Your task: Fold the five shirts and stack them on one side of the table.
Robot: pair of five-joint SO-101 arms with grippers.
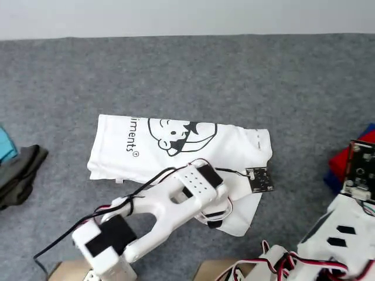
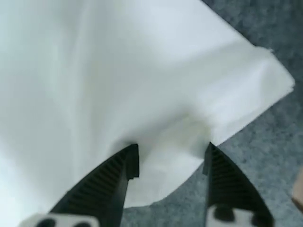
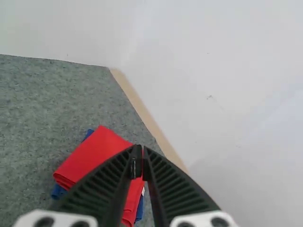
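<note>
Holding the left end effector (image 2: 170,158) spread open just above the near right corner of the white shirt (image 1: 176,146), with cloth showing between the jaws but nothing gripped. Lying across the middle of the grey counter (image 1: 234,76), printed side up, narrowed into a rough rectangle yet trailing a loose flap toward the near right, so judging this one as only partly folded. Holding the right end effector (image 3: 138,158) pinched closed and empty at the right edge, high above the table and some way from a red shirt (image 3: 94,156) folded flat on top of a blue shirt (image 3: 59,191). Reading those two as the stack already begun. Leaving a teal garment (image 1: 4,143) and a dark grey garment (image 1: 20,172) heaped at the left edge, seemingly not yet folded. Counting roughly two of five done, one in hand, two waiting, with the white one probably needing another fold before joining the red and blue pile.
</note>
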